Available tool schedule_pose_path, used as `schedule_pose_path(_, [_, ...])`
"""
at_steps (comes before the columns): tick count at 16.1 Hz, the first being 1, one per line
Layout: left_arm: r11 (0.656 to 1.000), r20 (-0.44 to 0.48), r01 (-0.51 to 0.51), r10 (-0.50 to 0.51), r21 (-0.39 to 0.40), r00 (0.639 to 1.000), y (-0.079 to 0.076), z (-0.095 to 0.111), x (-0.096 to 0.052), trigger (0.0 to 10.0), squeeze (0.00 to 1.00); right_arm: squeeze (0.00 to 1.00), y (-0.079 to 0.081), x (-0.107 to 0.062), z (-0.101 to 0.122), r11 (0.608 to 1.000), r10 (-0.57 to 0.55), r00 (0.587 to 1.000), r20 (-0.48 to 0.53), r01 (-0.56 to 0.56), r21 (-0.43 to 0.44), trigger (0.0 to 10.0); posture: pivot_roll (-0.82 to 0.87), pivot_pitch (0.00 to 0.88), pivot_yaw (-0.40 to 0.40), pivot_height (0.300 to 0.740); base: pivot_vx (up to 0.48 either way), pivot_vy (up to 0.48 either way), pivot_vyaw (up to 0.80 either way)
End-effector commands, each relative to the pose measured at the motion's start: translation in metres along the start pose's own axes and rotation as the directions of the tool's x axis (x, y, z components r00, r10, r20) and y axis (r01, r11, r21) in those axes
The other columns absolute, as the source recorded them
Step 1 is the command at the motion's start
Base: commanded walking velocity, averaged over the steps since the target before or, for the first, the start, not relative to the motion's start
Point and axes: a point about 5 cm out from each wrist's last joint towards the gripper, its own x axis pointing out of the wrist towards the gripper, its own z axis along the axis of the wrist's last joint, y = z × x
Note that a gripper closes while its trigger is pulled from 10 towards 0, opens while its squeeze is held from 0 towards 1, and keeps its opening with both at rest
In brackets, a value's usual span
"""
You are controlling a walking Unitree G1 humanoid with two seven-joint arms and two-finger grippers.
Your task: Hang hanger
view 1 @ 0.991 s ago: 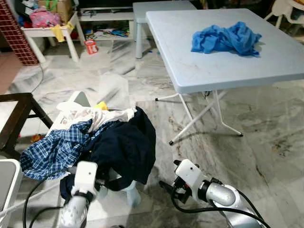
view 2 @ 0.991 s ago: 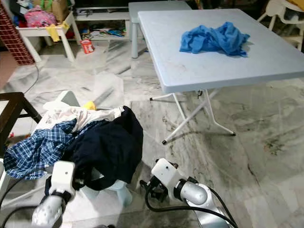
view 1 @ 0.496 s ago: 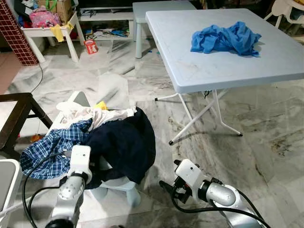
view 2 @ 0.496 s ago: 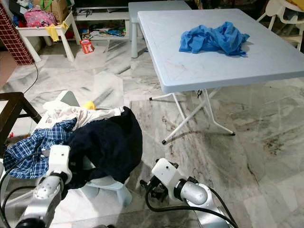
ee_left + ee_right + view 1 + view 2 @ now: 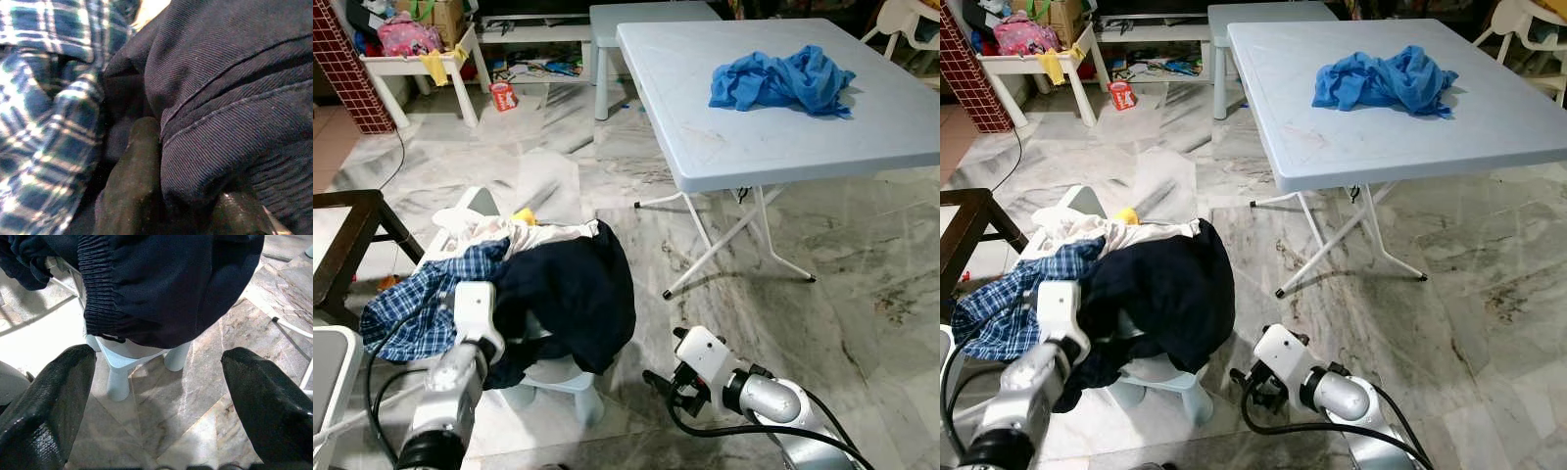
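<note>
The left tool (image 5: 181, 205), now pushed deeper into the dark clothes (image 5: 570, 294), is being closed on them. The right tool (image 5: 156, 396) is being held open, near.

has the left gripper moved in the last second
Yes. The left gripper has pushed forward into the clothes pile, its wrist moving from the near edge of the dark garment to beside the plaid shirt, judged against the small stool.

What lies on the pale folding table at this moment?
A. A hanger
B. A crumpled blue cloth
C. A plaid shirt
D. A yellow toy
B. A crumpled blue cloth sits near the far side of the folding table, with no other item resting on its top.
</note>
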Motion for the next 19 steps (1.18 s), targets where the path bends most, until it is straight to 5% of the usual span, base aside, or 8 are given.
schedule_pose_path(1, [0.999,0.026,0.031,-0.03,-0.021,0.999,0.0,0.016,0.004,0.0,0.0,0.0,-0.004,-0.001,-0.003,1.0,-0.014,1.0,-0.007,0.014,0.003,10.0,-0.1,0.078,-0.003,0.74,0.0,0.0,0.0])
schedule_pose_path(9, [0.965,-0.064,0.217,-0.228,-0.147,0.972,-0.017,0.027,-0.005,0.0,0.0,0.0,-0.006,-0.001,-0.003,1.0,-0.019,1.0,-0.008,0.019,0.002,10.0,-0.1,0.077,0.004,0.74,0.0,0.0,0.0])
schedule_pose_path(15, [0.916,0.061,0.26,-0.253,-0.305,0.965,-0.032,0.064,0.0,0.0,0.0,0.0,-0.007,-0.001,-0.003,1.0,-0.028,1.0,-0.004,0.028,0.005,10.0,-0.1,0.073,0.009,0.74,0.0,0.0,0.0])
schedule_pose_path(16, [0.828,0.229,0.339,-0.261,-0.445,0.938,-0.046,0.094,0.0,0.0,0.0,0.0,-0.007,0.0,-0.002,0.999,-0.04,0.999,0.005,0.04,0.009,10.0,-0.1,0.068,0.009,0.74,0.0,0.0,0.0])
schedule_pose_path(18, [0.746,0.299,0.429,-0.315,-0.509,0.901,-0.059,0.107,-0.005,0.0,0.0,0.0,-0.007,0.0,-0.002,0.999,-0.047,0.999,0.009,0.047,0.011,10.0,-0.1,0.067,0.009,0.74,0.0,0.0,0.0])
schedule_pose_path(19, [0.66,0.299,0.54,-0.451,-0.522,0.841,-0.077,0.115,-0.015,0.0,0.0,0.0,-0.009,0.001,-0.002,0.998,-0.06,0.998,0.007,0.06,0.021,10.0,-0.1,0.067,0.01,0.74,0.0,0.0,0.0])
